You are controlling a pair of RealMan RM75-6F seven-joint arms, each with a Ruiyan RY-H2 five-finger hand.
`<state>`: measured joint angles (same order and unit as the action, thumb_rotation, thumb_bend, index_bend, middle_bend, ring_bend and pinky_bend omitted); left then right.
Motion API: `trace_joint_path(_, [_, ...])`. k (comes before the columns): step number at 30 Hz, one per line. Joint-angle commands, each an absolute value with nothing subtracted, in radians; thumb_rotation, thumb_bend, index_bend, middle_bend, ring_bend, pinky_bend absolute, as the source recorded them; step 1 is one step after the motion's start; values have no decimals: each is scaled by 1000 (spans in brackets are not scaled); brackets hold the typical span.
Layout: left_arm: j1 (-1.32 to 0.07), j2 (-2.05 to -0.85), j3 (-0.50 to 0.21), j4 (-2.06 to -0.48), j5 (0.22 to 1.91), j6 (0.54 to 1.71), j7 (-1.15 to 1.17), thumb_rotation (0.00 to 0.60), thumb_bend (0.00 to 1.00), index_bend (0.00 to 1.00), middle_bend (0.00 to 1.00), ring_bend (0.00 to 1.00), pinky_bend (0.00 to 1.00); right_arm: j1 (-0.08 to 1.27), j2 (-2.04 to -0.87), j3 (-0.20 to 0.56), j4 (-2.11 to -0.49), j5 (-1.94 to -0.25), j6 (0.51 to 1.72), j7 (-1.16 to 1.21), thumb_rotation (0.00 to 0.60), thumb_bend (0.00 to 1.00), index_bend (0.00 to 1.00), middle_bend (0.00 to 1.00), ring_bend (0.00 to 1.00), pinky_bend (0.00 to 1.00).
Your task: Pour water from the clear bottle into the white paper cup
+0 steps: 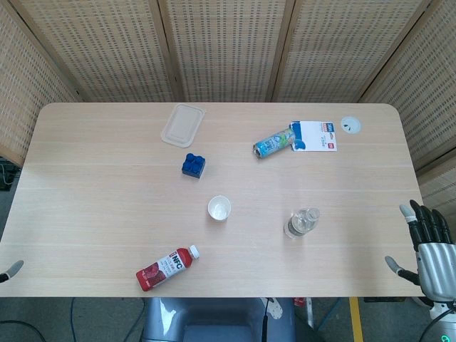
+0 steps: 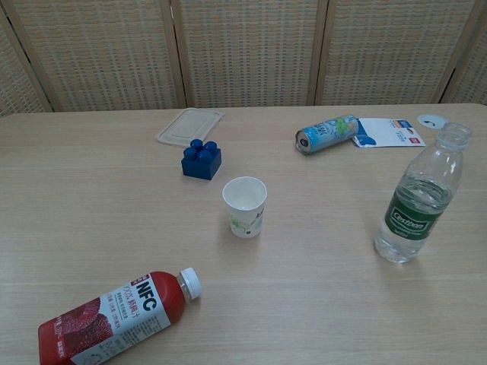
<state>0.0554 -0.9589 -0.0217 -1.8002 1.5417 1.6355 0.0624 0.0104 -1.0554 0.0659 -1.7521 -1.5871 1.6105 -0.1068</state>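
Observation:
The clear bottle (image 1: 302,222) (image 2: 421,201) stands upright with no cap and a green label, right of the table's middle. The white paper cup (image 1: 219,208) (image 2: 245,206) stands upright and empty, to the bottle's left. My right hand (image 1: 429,253) is at the table's right edge near the front, fingers spread, holding nothing, well to the right of the bottle. Only a fingertip of my left hand (image 1: 13,270) shows at the table's front left edge; its pose is hidden. Neither hand appears in the chest view.
A red juice bottle (image 1: 167,268) (image 2: 114,313) lies at the front. A blue brick (image 1: 193,164) (image 2: 202,159), a clear lid (image 1: 183,124), a tipped can (image 1: 275,143) (image 2: 326,133), a card (image 1: 316,135) and a white disc (image 1: 350,125) sit further back.

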Motion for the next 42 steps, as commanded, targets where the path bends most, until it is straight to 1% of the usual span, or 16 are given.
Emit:
trace_joint_path(1, [56,-958,-22,-1801,1542,1636,59,600,72,0,0,0,0,11,-1055,65,-1752,-1587,1609,-107,600,0,0,0,0,0])
trace_joint_path(9, [55,-955,-22,-1799,1543,1634,52,600,73,0,0,0,0,15,-1058,64,-1749,-1589,1601,-103,600,0,0,0,0,0])
trace_joint_path(11, [54,-956,-22,-1799,1542,1632,51,600,74,0,0,0,0,21,-1055,66,-1745,-1581,1586,-68,600,0,0,0,0,0])
trace_joint_path(14, [51,-956,-23,-1800,1539,1627,52,600,74,0,0,0,0,41,-1044,75,-1726,-1543,1535,47,600,0,0,0,0,0])
trace_joint_path(19, [45,-956,-28,-1808,1532,1619,62,600,73,0,0,0,0,102,-1040,83,-1613,-1467,1371,292,600,0,0,0,0,0])
trace_joint_path(21, [43,-956,-29,-1811,1526,1615,67,600,73,0,0,0,0,135,-1047,80,-1538,-1458,1293,397,600,0,0,0,0,0])
trace_joint_path(27, [39,-957,-33,-1816,1514,1607,77,600,74,0,0,0,0,206,-1067,59,-1405,-1462,1126,582,600,0,0,0,0,0])
trace_joint_path(35, [33,-960,-36,-1817,1504,1596,86,600,73,0,0,0,0,318,-1115,36,-1313,-1498,942,712,600,0,0,0,0,0])
trace_joint_path(42, [26,-959,-42,-1815,1484,1581,84,600,73,0,0,0,0,397,-1196,32,-1266,-1517,849,754,600,0,0,0,0,0])
